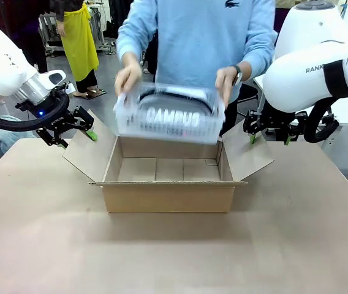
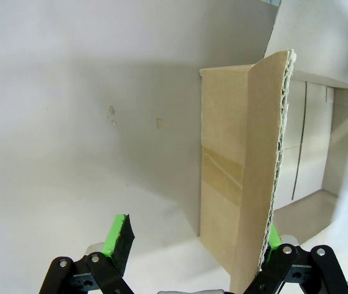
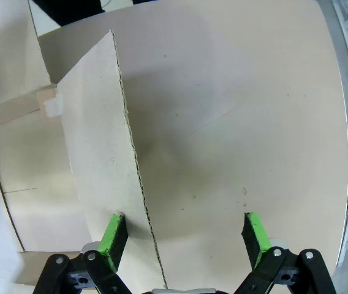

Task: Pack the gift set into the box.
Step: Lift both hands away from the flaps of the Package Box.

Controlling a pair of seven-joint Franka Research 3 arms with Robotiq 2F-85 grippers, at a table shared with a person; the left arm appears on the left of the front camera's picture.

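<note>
A person holds the gift set just above the open brown box [image 1: 168, 196]. It is a white perforated basket [image 1: 131, 125], blurred by motion, holding a grey item lettered "CAMPUS" [image 1: 173, 116] with a black strap [image 1: 174, 93]. I cannot make out the white rectangular box inside. My left gripper [image 1: 76, 128] is open at the left flap [image 1: 88, 153]. In the left wrist view that flap [image 2: 235, 159] stands between the fingers, close to one green pad [image 2: 274, 236]. My right gripper [image 1: 269, 136] is open too, with the right flap [image 3: 100, 153] between its fingers near one pad [image 3: 114, 233].
The person's hands [image 1: 128, 72] grip both ends of the basket at the far side of the table [image 1: 39, 233]. All four flaps of the box are folded outward. Another person in a yellow apron [image 1: 79, 37] stands far back on the left.
</note>
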